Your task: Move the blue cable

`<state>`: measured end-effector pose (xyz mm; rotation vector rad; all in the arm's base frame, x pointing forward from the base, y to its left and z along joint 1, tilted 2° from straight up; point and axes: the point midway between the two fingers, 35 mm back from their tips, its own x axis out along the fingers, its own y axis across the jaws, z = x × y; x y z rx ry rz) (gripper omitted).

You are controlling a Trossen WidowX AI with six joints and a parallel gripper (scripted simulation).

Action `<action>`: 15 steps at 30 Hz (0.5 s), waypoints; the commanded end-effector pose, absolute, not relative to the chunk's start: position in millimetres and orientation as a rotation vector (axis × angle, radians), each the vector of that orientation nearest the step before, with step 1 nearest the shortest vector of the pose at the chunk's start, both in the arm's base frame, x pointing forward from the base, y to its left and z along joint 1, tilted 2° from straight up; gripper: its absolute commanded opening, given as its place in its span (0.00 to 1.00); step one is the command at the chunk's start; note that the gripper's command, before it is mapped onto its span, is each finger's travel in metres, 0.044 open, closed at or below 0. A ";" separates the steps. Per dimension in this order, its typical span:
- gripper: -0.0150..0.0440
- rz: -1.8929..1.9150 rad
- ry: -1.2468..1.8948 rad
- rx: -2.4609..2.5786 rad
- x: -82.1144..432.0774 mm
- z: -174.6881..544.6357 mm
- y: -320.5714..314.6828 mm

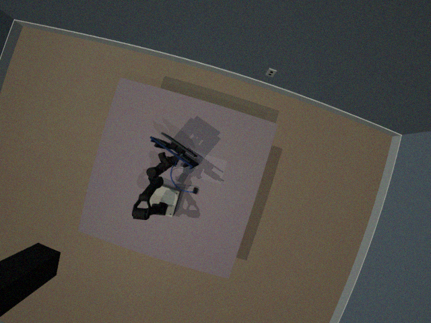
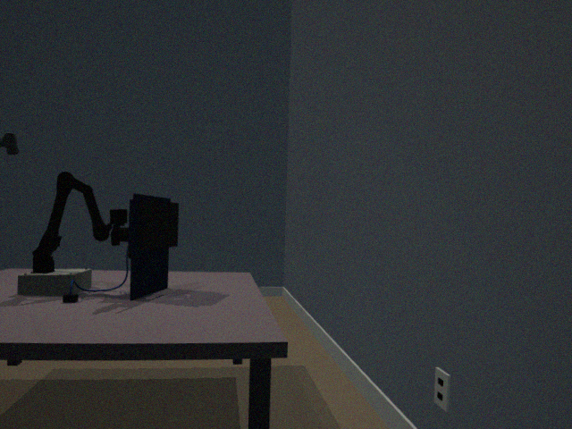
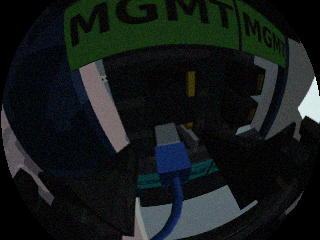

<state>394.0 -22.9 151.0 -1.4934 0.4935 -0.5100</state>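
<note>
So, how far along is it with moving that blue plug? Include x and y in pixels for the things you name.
Already looks done: the gripper (image 1: 178,160) (image 2: 127,235) (image 3: 170,140) is open, with the blue plug (image 3: 173,157) between its fingers, not clamped. In hand: nothing. Left: perhaps just backing away, if the plug is fully in the lower socket. The dark close-up, with a green MGMT label (image 3: 150,17) above, doesn't settle which socket it's at or whether it has clicked in.
</note>
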 end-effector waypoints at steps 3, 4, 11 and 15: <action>1.00 -0.510 0.494 -1.493 392.1 151.0 -22.3; 1.00 -0.510 0.494 -1.493 390.7 151.1 -21.8; 1.00 -0.510 0.494 -1.493 388.4 156.5 -21.7; 1.00 -0.509 0.494 -1.493 387.0 157.8 -20.6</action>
